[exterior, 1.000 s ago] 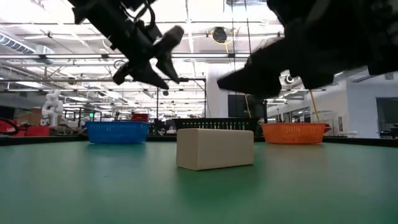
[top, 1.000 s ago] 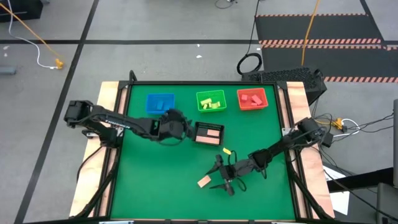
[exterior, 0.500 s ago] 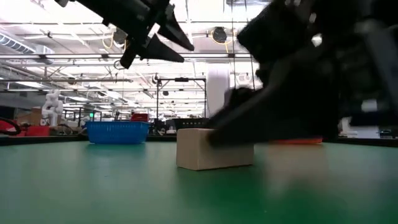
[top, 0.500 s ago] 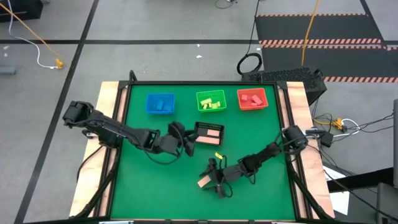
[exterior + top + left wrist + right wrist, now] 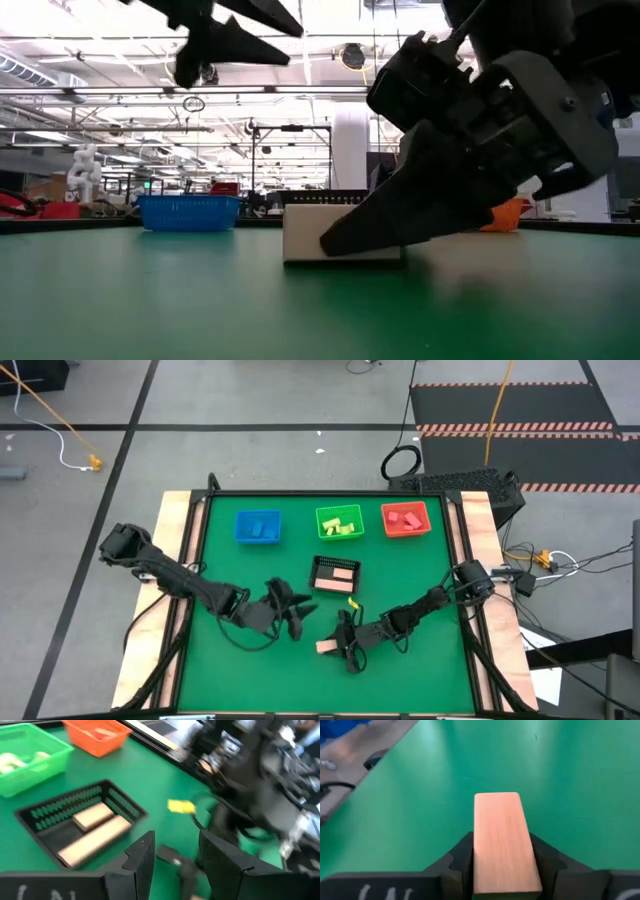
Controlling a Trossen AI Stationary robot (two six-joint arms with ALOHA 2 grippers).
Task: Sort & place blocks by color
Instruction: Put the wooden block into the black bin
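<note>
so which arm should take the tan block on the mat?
Right. The right gripper already has its fingers either side of the tan block, low on the mat. The left gripper hangs open beside it, well above the mat in the low view.

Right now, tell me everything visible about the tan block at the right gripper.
The tan block is a plain rectangular bar of light, faintly grained wood with slightly rounded corners. It lies flat on the green table, near its front middle, apart from the trays. The right gripper is down around it, a dark finger along each long side; whether they press it is unclear. In the low view it still rests on the tabletop.
</note>
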